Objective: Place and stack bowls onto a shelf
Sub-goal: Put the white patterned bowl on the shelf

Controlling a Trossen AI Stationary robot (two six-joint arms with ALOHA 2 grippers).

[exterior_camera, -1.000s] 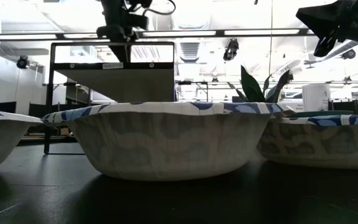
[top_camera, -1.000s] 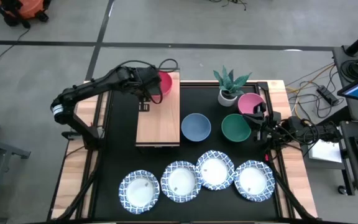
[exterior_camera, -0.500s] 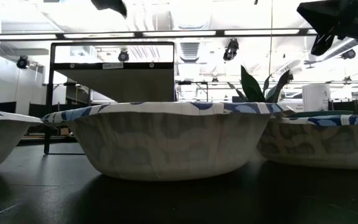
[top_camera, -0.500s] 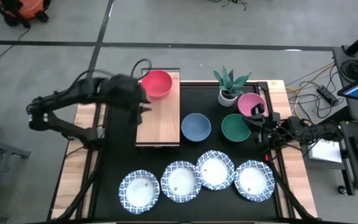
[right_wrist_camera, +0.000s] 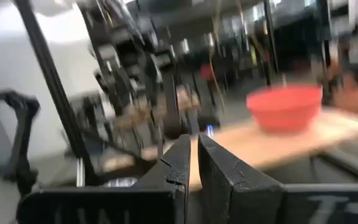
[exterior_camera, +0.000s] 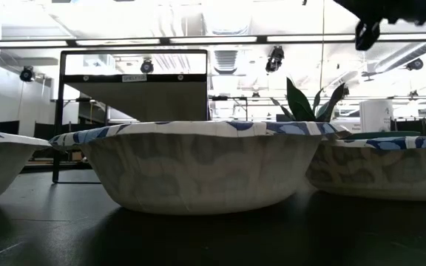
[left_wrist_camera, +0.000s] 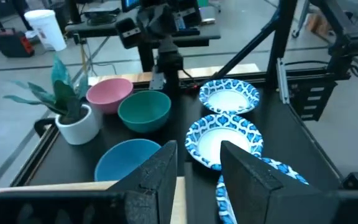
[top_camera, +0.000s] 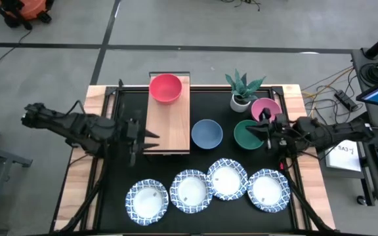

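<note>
One red bowl (top_camera: 165, 88) sits on the far end of the wooden shelf (top_camera: 168, 124); seven bowls are left to place.

Beside the shelf lie the blue bowl (top_camera: 207, 134), then the green bowl (top_camera: 248, 135) and pink bowl (top_camera: 265, 108), with four patterned white dishes (top_camera: 208, 185) in a row nearer the front. The right gripper (top_camera: 266, 129), fingers nearly closed on nothing, hovers over the green bowl; it should spread wider and straddle the rim. The left gripper (top_camera: 151, 138), fingers parted and empty, waits at the shelf's near edge.
</note>
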